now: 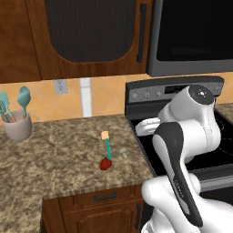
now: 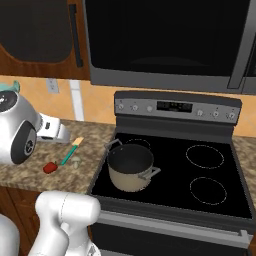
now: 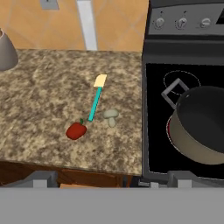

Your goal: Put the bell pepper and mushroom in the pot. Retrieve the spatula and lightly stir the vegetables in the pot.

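Note:
The red bell pepper (image 3: 76, 131) lies on the granite counter near its front edge, at the low end of the teal spatula (image 3: 96, 99), whose tan blade points toward the wall. The pale mushroom (image 3: 110, 115) lies just right of the spatula handle. The same three things appear in the left base view: bell pepper (image 1: 105, 164), spatula (image 1: 107, 143), mushroom (image 1: 123, 152). The beige pot (image 2: 131, 167) stands on the stove's front left burner, with nothing visible inside it. My gripper (image 3: 113, 180) hovers open above the counter's front edge, well back from the vegetables, holding nothing.
A beige utensil cup (image 1: 17, 127) with teal utensils stands at the counter's far left. The black stove (image 2: 210, 175) adjoins the counter on the right, with a microwave (image 2: 165, 40) above it. Dark wood cabinets hang over the counter.

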